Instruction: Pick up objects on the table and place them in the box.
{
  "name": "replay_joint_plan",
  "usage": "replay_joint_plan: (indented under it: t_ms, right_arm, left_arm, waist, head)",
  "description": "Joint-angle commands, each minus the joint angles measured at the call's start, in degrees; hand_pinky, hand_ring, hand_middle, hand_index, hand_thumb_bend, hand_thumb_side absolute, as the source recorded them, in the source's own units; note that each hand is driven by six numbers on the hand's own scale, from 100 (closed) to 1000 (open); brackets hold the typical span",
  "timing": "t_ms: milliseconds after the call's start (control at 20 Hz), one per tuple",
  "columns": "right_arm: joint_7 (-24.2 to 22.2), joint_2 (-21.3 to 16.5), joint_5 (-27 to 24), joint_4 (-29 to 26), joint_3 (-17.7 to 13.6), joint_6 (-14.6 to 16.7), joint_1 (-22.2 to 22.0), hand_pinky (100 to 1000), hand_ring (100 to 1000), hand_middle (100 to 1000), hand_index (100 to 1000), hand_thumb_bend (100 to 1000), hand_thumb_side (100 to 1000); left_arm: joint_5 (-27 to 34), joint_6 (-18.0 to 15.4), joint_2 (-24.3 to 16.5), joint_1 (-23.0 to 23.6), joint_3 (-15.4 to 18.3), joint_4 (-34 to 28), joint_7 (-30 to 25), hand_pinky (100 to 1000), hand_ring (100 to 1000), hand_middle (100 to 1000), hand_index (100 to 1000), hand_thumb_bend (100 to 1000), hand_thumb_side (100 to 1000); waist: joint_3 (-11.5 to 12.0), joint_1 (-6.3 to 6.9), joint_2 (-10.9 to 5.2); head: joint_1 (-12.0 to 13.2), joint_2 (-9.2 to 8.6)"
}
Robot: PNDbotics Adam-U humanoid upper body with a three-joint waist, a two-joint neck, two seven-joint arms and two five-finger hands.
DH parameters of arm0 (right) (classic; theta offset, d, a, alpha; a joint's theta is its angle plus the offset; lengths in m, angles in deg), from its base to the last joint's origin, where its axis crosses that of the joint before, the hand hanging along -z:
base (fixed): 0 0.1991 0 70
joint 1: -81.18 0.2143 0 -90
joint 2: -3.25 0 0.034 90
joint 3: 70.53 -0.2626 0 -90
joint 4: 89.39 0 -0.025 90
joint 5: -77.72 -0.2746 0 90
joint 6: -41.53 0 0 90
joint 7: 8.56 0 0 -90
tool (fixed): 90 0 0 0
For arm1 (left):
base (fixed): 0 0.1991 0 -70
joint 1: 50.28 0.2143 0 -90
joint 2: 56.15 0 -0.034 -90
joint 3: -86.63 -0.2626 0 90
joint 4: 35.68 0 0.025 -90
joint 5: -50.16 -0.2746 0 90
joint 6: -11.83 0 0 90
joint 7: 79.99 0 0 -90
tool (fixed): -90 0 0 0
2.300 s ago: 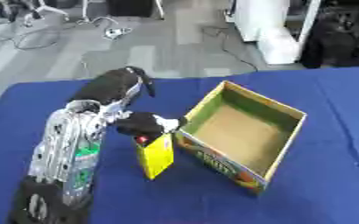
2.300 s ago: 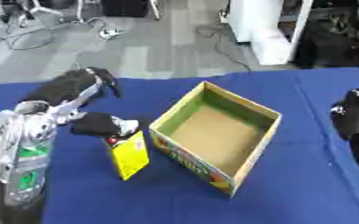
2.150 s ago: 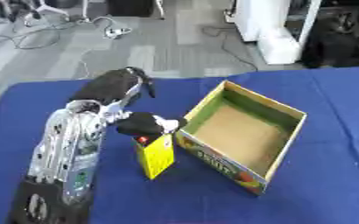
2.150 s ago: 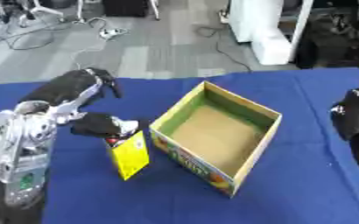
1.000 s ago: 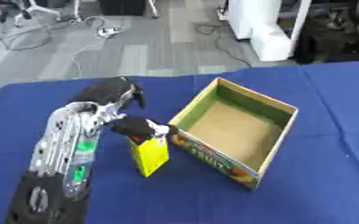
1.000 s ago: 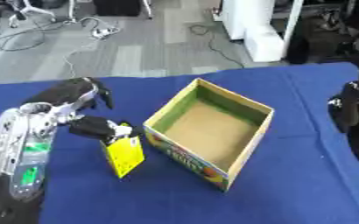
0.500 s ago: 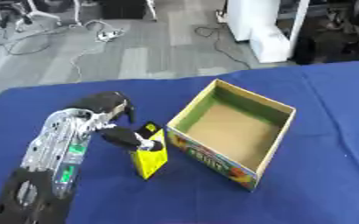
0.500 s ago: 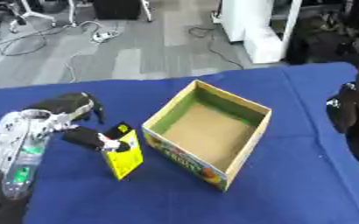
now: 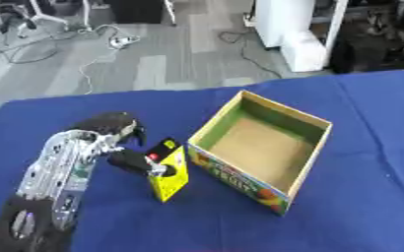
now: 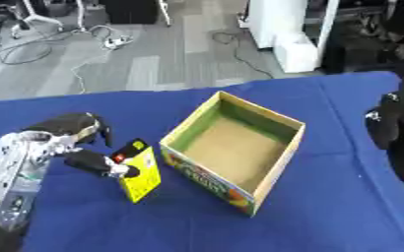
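A small yellow carton (image 9: 173, 173) with a red and black mark on top stands upright on the blue table (image 9: 365, 123). It is just left of the open cardboard box (image 9: 240, 178), whose inside is bare. My left hand (image 9: 111, 127) hangs up and to the left of the carton. Its thumb (image 9: 136, 162) reaches down against the carton's upper left edge. The other fingers droop relaxed, apart from the carton. My right hand (image 10: 393, 118) shows only in the right eye view, idle at the right edge with fingers up.
My left forearm (image 9: 59, 177) lies along the table's left side. Past the table's far edge is grey floor with cables (image 9: 111, 39) and a white cabinet (image 9: 296, 29). Blue cloth stretches in front of and to the right of the box.
The camera has shifted. My left hand has drawn back to the left and lower, only its thumb staying at the carton. The carton stands about as it did half a second ago.
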Motion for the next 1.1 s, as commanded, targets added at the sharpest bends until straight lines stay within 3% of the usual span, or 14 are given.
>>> replay_joint_plan:
  t_ms: [50,1100]
  right_arm:
    - [0.0,-1.7,-0.1,-0.8,-0.8,0.2,0.3,135,300,386,491,100,1000]
    - [-0.2,-1.7,-0.5,-0.8,-0.5,-0.2,1.2,135,300,386,491,100,1000]
  left_arm:
    - [0.7,0.3,0.0,-0.3,0.5,-0.5,0.1,644,686,734,705,667,736]
    - [1.1,-0.3,2.0,-0.9,-0.5,3.5,0.1,667,708,754,757,663,734]
  waist:
    - [0.1,-0.34,-0.43]
    - [-0.9,-0.22,-0.05]
  head:
    - [-0.4,-0.52]
    - [-0.2,-1.04]
